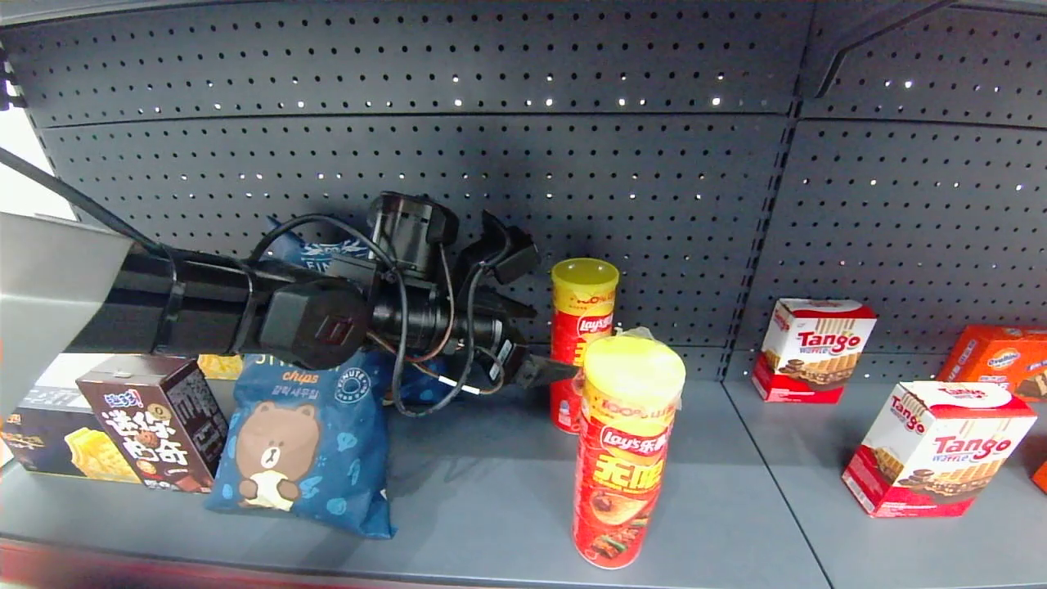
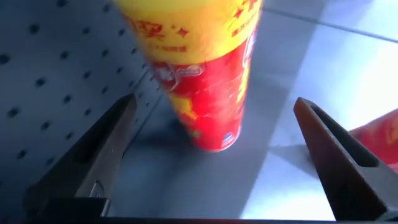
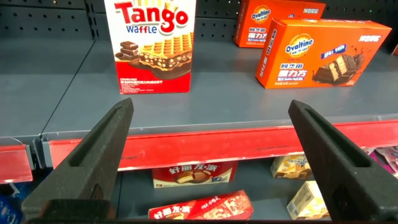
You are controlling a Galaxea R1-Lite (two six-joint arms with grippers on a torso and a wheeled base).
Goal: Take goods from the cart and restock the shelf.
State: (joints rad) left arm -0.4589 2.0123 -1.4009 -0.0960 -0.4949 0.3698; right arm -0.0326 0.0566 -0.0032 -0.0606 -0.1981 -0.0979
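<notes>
While the left tool [image 1: 546, 342] hung with its fingers apart just beside the rear chip can [image 1: 582, 307], that can stood upright on the shelf [image 1: 491, 491] near the back panel [image 1: 572, 180], behind a second can [image 1: 626, 450]. The right tool [image 3: 210, 107] was spread wide too, facing a waffle box [image 3: 149, 43] and orange boxes [image 3: 314, 50].

The top of the blue chips bag [image 1: 307, 446] is covered by the left arm [image 1: 204, 307], and a second blue bag [image 1: 315, 255] behind is all but hidden. The rear chips can [image 1: 582, 303] is masked low down by the front chips can [image 1: 626, 450], and its top is cut off in the left wrist view. The orange box [image 1: 1002, 360] is clipped by the head view's right edge.
</notes>
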